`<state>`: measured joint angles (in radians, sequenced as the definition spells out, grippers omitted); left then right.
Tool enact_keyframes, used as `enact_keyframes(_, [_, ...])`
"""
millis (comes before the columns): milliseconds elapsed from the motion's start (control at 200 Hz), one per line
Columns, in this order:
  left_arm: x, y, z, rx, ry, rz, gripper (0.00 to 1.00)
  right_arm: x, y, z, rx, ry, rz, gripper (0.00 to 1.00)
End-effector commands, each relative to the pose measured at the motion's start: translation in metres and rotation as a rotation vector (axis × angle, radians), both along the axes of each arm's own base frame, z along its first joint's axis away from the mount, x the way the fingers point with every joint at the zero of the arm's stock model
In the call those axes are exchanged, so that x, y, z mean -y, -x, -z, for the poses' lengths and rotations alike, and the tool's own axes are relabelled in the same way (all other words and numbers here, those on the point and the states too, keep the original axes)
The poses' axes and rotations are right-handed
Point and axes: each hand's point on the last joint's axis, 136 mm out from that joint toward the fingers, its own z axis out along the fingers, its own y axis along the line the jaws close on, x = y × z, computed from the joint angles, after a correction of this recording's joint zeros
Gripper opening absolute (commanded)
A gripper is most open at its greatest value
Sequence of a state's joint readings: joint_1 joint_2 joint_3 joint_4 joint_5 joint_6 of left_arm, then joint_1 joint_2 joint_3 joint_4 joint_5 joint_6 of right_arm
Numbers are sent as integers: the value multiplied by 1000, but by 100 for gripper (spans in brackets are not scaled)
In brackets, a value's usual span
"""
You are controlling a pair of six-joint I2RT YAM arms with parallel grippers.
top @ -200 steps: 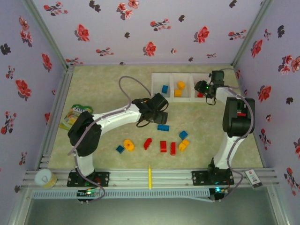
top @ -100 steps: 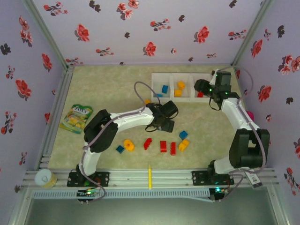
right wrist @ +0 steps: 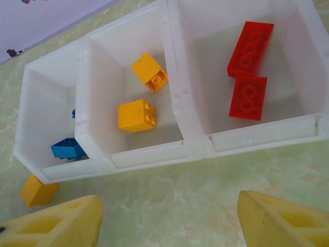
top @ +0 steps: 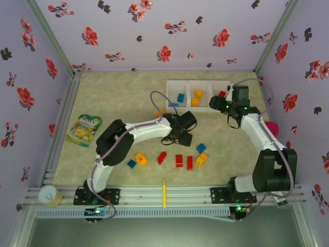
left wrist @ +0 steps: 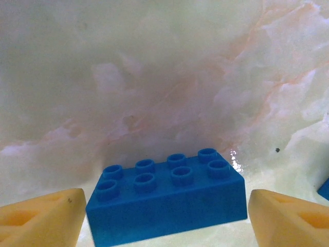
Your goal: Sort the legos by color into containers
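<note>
About 6 small plastic bricks point(right wrist: 136, 116) sit sorted in your 3 white translucent bins point(right wrist: 190, 149); roughly 9 lie loose, mostly at 6 o'clock. Your left gripper point(left wrist: 164, 218) stands wide astride a blue brick point(left wrist: 164, 198); your right gripper point(right wrist: 169, 221) is wide and empty.

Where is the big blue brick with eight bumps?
In the left wrist view, the blue brick lies studs-up on the table in the middle foreground, flanked by the left gripper's open jaws, one on each side.

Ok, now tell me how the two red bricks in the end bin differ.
The far red brick is longer; the near red brick is shorter, almost square. The far one lies skewed to the bin walls; the near one sits nearly parallel to them. Both are red, studs up, in the same bin.
</note>
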<state>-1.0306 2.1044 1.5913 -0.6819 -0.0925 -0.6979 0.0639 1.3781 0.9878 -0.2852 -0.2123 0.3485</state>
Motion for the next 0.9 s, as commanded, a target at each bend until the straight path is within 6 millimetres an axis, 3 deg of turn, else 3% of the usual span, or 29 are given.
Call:
enact_keyframes(0, [7,1,3,-9,-6,24,78,-1,4,-1,2,16,-3,70])
enact_keyframes(310, [3,-7,2,24,-38,25,61,-2,15,3,-10,22,-5,70])
enact_keyframes(480, [0,-17,-12,53,-38,30,59,-3,25,5,-19,26,-7,69])
enact_keyframes(735, [-13,-75,-58,172,-36,13,56,-18,55,22,-69,30,-38,68])
enact_keyframes(895, [-23,-122,-74,239,-34,-27,56,-32,77,34,-101,37,-75,67])
